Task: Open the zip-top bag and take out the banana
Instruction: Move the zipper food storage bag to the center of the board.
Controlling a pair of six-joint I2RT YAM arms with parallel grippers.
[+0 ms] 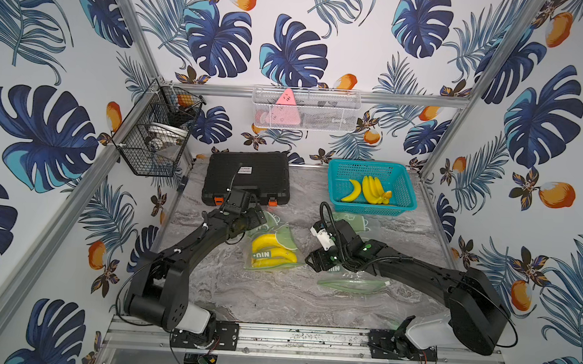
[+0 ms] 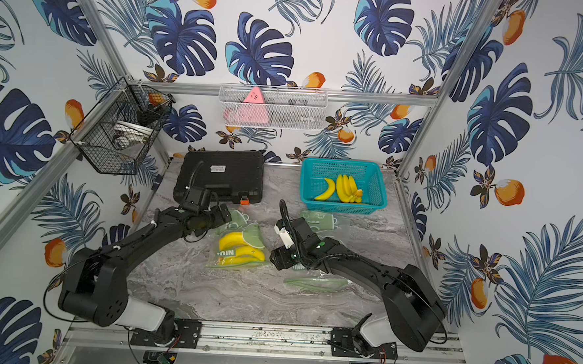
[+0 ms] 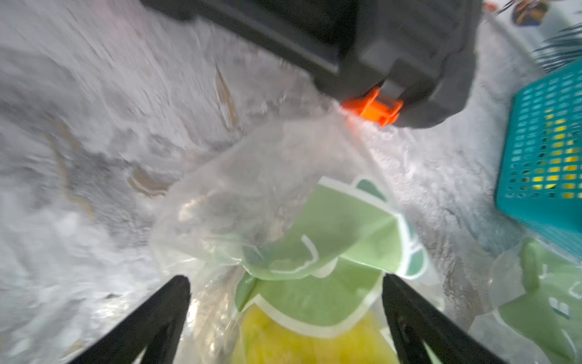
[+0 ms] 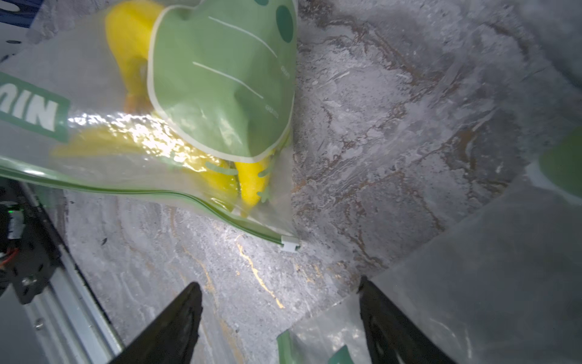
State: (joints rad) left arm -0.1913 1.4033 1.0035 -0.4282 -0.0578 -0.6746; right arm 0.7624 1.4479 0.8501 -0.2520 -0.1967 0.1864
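Observation:
A clear zip-top bag (image 1: 288, 241) with green print lies flat in the middle of the marble table, seen in both top views (image 2: 253, 236). Yellow bananas (image 1: 267, 242) (image 2: 233, 240) show through it. My left gripper (image 1: 259, 222) hovers over the bag's far end. In the left wrist view it (image 3: 285, 279) stands open, with the bag (image 3: 315, 302) and banana (image 3: 299, 343) between its black fingers (image 3: 174, 302). My right gripper (image 1: 310, 259) is just right of the bag. In the right wrist view it (image 4: 278, 288) is open over bare table. The bag's green zip strip and white slider (image 4: 289, 244) lie ahead of it.
A teal basket (image 1: 366, 163) holding loose bananas stands at the back right. A black case (image 1: 247, 177) with orange latches lies at the back left. One more clear bag lies under my right arm (image 1: 350, 283) and behind it (image 1: 353, 223). Wire baskets hang on the walls.

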